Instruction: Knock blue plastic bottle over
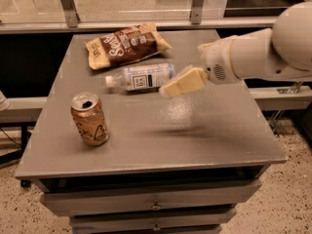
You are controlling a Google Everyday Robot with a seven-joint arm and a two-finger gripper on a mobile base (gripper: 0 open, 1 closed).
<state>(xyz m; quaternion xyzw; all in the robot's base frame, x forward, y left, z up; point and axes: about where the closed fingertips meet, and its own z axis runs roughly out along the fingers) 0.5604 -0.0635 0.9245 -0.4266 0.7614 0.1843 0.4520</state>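
A grey table (219,130) with drawers below; the gold-tan can (90,120) stands upright front left, its top opened; the blue plastic bottle (141,77) lies on its side before the snack bag (126,45), long axis left-right, cap pointing left; the gripper (168,89) hovers just beside its base, spread impossible to judge.

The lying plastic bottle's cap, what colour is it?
White cap, camera view. The cream gripper hangs beside the clear blue-tinted plastic bottle.

Upright gold can (89,119), snack bag (126,45), perhaps chips, grey table (219,130)
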